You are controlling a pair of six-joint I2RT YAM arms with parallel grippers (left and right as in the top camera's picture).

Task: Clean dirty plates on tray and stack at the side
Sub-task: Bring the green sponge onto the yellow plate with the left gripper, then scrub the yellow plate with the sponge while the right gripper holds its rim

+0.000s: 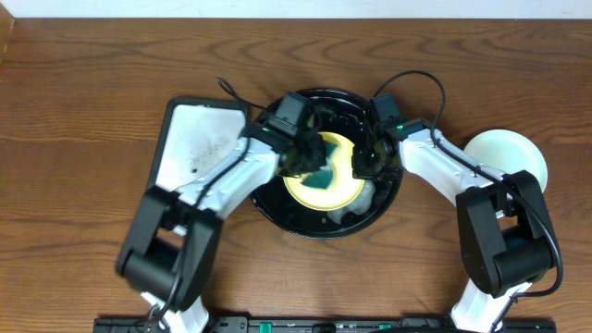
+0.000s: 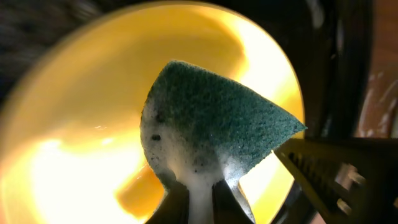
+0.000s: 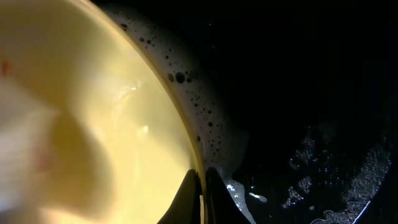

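Under the left gripper (image 2: 200,194), which is clamping a soapy sponge (image 2: 217,118), the yellow plate (image 2: 74,124) is getting scrubbed, right gripper (image 3: 202,186) pinching its rim tight. Pale plate (image 1: 507,153) is already sitting aside, so I'm guessing roughly midway.

The yellow plate (image 1: 310,192) lies face up inside the tray (image 1: 277,208), slightly toward the tray's near side. It is small, round and glossy, wet with a bright sheen (image 2: 81,124), and a faint red-orange mark shows near its edge in the right wrist view. Its rim (image 3: 186,124) is pinched between the right fingers (image 3: 186,199). White bubbly foam clings along that rim. The tray is large, round and glossy black (image 3: 311,74), with suds on its floor. A pale plate (image 1: 504,153) sits on the counter, well apart to the tray's right.
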